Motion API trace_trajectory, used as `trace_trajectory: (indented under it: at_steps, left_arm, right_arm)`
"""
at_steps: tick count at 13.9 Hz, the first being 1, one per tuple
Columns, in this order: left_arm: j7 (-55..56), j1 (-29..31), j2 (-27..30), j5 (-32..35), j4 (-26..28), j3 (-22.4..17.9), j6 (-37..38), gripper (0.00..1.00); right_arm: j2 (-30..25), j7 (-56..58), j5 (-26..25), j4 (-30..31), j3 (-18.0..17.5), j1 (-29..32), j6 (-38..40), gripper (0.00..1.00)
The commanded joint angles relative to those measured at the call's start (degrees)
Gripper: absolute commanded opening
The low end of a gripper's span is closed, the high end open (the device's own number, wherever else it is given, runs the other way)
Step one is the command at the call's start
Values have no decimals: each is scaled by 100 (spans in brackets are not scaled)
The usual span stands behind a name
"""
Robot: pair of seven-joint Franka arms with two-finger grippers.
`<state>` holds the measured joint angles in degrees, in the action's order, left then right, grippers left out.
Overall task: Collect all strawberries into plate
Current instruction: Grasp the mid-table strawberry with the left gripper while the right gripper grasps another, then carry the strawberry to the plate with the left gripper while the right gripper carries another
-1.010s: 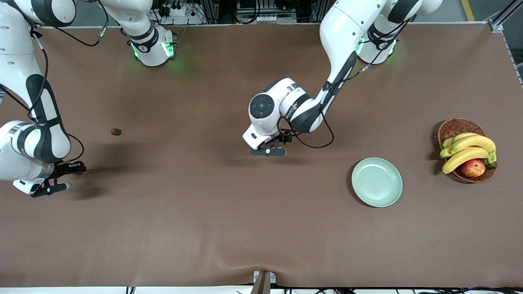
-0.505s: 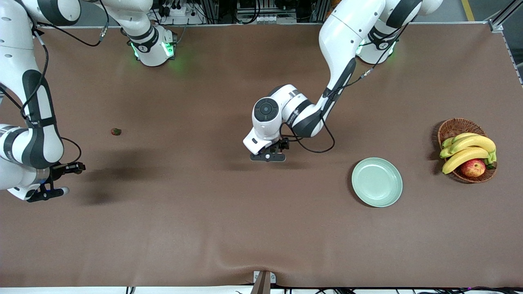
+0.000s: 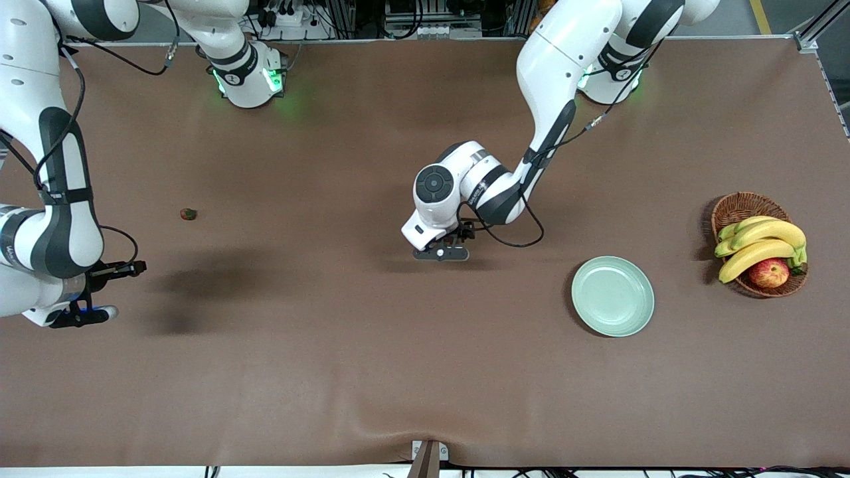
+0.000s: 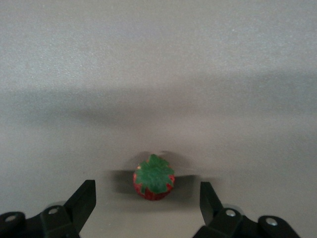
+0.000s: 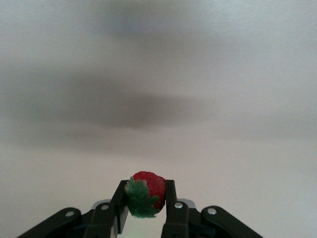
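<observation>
One strawberry [image 4: 154,177] sits on the brown table between the spread fingers of my open left gripper [image 4: 147,203], which hangs low over the table's middle [image 3: 463,232]; the hand hides this berry in the front view. My right gripper [image 5: 146,196] is shut on a second strawberry [image 5: 147,192] and holds it above the table at the right arm's end [image 3: 133,269]. A third strawberry [image 3: 188,214] lies on the table, farther from the front camera than the right gripper. The mint-green plate [image 3: 612,295] lies empty toward the left arm's end.
A brown wicker basket [image 3: 737,202] with bananas [image 3: 764,242] and a red-yellow apple [image 3: 769,272] stands beside the plate at the left arm's end. A small bracket [image 3: 428,455] sits at the table's front edge.
The left gripper has moved slightly straight down, over its strawberry. The right gripper has risen a little with its strawberry.
</observation>
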<state>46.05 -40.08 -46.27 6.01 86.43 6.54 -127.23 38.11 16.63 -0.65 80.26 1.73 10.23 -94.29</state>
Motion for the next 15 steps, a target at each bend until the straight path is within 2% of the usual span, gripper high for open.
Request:
trace_trajectory:
  at_steps: [1,3,5,8,10,15]
  left_arm:
    - [0,35,21,58,32,14,-83,62]
    - [0,35,12,49,23,14,-83,27]
    - [0,44,-5,49,14,14,-83,0]
    - [9,44,12,49,14,14,-83,0]
    - [70,158,135,49,-3,-3,-39,0]
    - [-8,1298,1267,49,119,32,1059,0]
  right_arm:
    - [-49,-423,179,-142,11,-170,305,0]
    - [-50,-476,197,-142,2,-223,323,0]
    - [-50,-616,197,-142,2,-284,411,0]
    - [-111,-976,205,-142,-164,-293,551,0]
    - [-181,-1423,415,-142,-331,-293,674,0]
    - [-295,-2574,1013,-133,-340,-696,965,0]
